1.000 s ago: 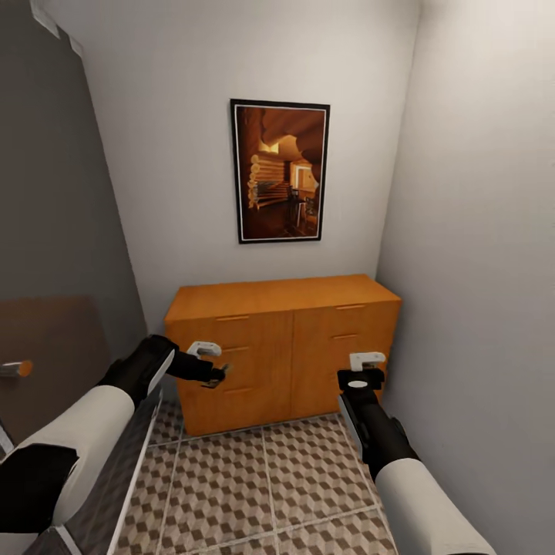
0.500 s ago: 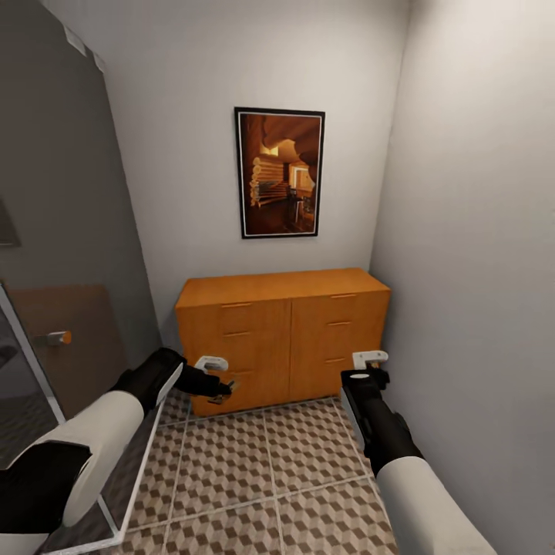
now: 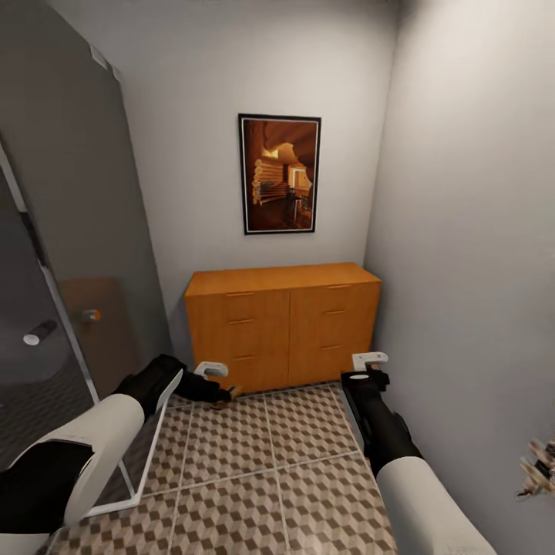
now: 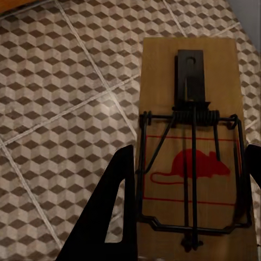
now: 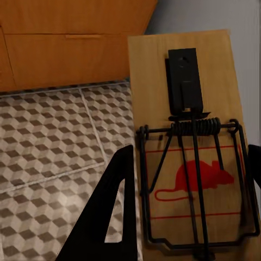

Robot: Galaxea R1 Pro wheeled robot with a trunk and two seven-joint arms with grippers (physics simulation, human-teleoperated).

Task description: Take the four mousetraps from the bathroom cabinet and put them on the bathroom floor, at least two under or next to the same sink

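Head view: the cabinet [image 3: 283,324] now sits smaller and higher in the picture than a second ago, and more patterned floor [image 3: 254,462] lies before it; the camera has backed away, the cabinet has not moved. Left gripper [image 3: 222,393] pinches a mousetrap [image 4: 190,163] between its dark fingers [image 4: 111,217]; right gripper [image 3: 368,368] likewise pinches a second mousetrap [image 5: 187,157] (both traps held above the tiles). Judgement: two traps are out of the closed cabinet and on their way to the sink; setting them on the floor beside it remains.
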